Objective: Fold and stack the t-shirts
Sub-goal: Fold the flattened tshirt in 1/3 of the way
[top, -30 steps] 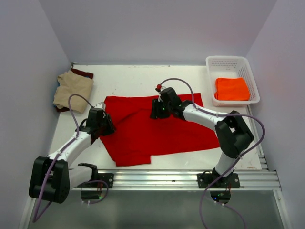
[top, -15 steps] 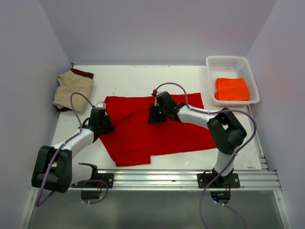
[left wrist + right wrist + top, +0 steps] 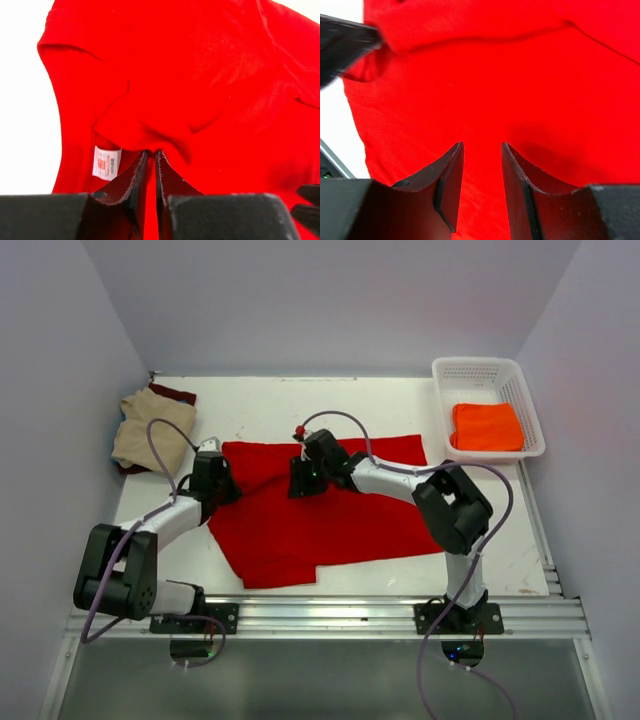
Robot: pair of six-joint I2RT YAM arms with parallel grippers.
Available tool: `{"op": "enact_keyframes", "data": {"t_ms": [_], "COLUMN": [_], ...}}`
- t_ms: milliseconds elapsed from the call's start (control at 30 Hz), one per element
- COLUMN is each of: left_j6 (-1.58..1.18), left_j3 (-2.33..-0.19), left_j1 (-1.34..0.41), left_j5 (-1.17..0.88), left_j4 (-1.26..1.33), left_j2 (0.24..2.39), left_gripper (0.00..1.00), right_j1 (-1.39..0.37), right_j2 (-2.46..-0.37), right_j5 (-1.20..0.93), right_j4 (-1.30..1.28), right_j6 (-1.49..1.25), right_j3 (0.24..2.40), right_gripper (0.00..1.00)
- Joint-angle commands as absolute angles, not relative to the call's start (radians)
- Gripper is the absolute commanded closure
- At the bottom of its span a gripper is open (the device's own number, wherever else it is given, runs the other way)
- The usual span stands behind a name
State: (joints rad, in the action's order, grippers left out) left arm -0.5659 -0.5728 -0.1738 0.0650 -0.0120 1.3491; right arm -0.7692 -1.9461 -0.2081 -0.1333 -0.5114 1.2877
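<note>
Left gripper [image 3: 151,152] pinches red t-shirt [image 3: 215,75] fold at tips, likely to lift collar edge. Right gripper [image 3: 482,147] spread, cloth ahead of tips.

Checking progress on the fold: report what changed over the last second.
The left gripper slid away from its base and its fingers closed on the red t-shirt beside the neck label. The right gripper, fingers open, moved left across it. The tan t-shirt, orange t-shirt and basket stayed put.
</note>
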Motion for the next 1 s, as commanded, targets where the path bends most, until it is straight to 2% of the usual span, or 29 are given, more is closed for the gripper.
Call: {"op": "enact_keyframes", "data": {"t_ms": [0,333,633,967], "left_j6": [-0.587,-0.581,-0.591,-0.594], "left_j3": [-0.624,-0.658,-0.672,-0.710], "left_j1": [-0.178,-0.176,-0.167,-0.158], "left_j5": [0.089,0.120,0.143,0.126], "left_j4": [0.066,0.067,0.098,0.120], "left_j2": [1.387,1.376,1.373,1.436], "left_gripper": [0.86,0.88,0.91,0.92], "right_j1": [-0.801,-0.833,-0.847,-0.867], "right_j2": [-1.997,-2.177,-2.264,-2.355], "right_j5": [-0.250,-0.279,-0.285,-0.275], "right_j4": [-0.113,-0.186,-0.212,-0.273], "right_j6": [-0.522,-0.532,-0.542,-0.509], "right_j3": [1.393,1.635,1.738,1.896], "right_gripper": [0.60,0.60,0.61,0.57]}}
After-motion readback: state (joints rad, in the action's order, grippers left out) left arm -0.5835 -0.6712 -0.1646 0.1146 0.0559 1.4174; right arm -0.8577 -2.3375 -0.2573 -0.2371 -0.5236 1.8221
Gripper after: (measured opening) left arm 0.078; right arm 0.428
